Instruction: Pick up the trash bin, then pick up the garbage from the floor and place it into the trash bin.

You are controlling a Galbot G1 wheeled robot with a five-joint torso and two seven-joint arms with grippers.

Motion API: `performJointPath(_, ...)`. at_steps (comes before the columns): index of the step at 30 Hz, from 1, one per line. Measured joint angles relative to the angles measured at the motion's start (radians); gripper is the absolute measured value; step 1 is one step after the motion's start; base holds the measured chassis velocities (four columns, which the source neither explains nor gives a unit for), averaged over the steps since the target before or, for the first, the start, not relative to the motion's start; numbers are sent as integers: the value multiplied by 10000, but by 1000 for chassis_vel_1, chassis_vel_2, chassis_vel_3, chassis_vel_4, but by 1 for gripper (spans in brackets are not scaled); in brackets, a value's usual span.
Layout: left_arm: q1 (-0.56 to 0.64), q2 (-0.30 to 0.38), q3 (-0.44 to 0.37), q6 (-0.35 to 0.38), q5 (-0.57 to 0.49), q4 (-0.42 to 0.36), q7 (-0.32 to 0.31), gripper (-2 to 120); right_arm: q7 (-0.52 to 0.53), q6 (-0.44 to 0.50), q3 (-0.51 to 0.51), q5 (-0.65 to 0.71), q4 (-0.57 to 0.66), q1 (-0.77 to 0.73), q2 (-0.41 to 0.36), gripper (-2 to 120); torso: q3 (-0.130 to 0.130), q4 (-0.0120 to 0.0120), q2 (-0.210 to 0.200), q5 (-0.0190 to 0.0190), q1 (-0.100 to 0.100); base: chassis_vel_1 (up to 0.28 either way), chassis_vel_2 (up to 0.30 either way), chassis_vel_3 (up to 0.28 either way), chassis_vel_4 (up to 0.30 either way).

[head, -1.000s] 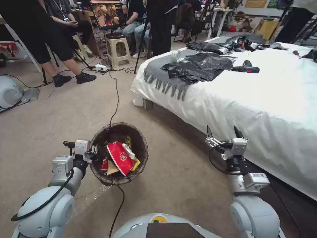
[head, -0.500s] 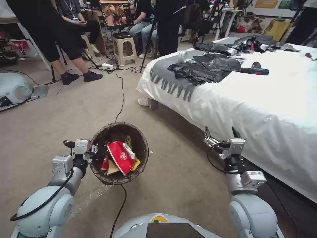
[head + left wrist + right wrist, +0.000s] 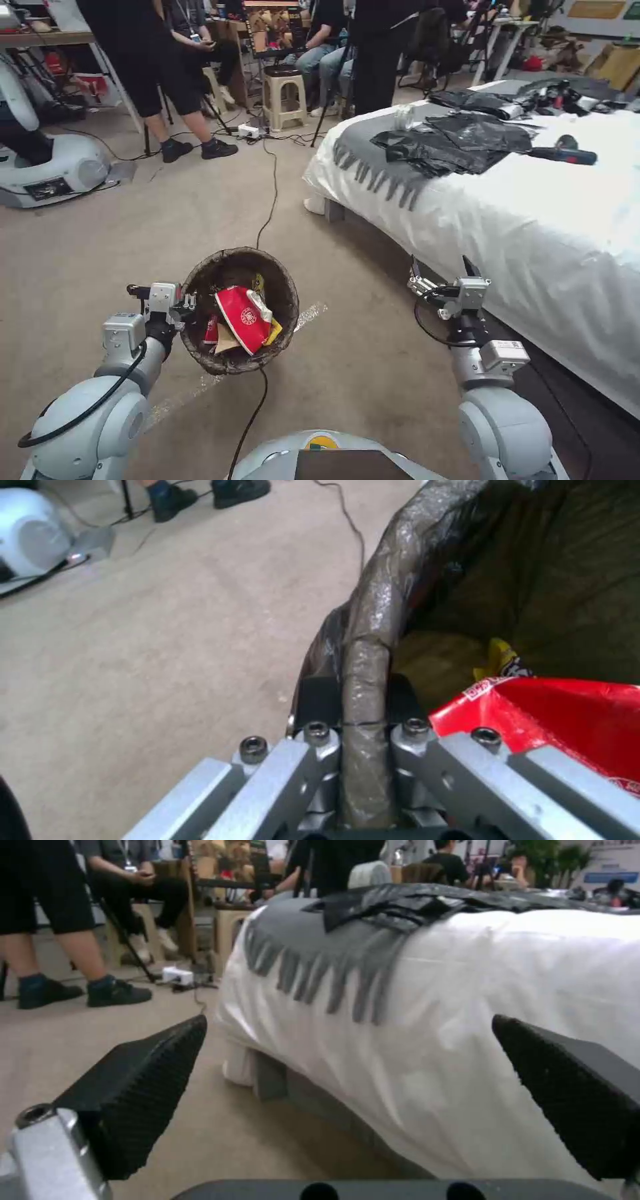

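Observation:
My left gripper (image 3: 189,305) is shut on the near-left rim of the trash bin (image 3: 230,261) and holds it above the floor (image 3: 120,247). The bin is round and lined with a crinkled dark bag. Garbage lies inside it: a crushed red-and-white cup (image 3: 245,320), a brown paper scrap (image 3: 225,340) and a yellow wrapper (image 3: 273,330). In the left wrist view the gripper (image 3: 363,700) pinches the bag-covered rim (image 3: 387,595), with the red cup (image 3: 567,720) just inside. My right gripper (image 3: 441,269) hangs open and holds nothing beside the bed, its dark pads (image 3: 143,1080) spread wide.
A bed (image 3: 533,220) with a white sheet, grey fringed blanket (image 3: 373,160), black bags and a power drill (image 3: 563,155) stands to the right. A black cable (image 3: 270,200) runs along the carpet under the bin. A white machine base (image 3: 53,173), a stool (image 3: 283,93) and people stand behind.
The whole head picture has shifted to the right, so the camera has turned left. Both arms and the held bin keep their places relative to me.

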Motion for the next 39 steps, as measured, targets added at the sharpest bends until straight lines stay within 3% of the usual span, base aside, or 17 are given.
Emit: performJointPath(39,-65,-15,35,-59,49,0,-4,3,155,-92,-105,51,-188,201,45,100,0,-1,0,0,0,70,75,72,75)
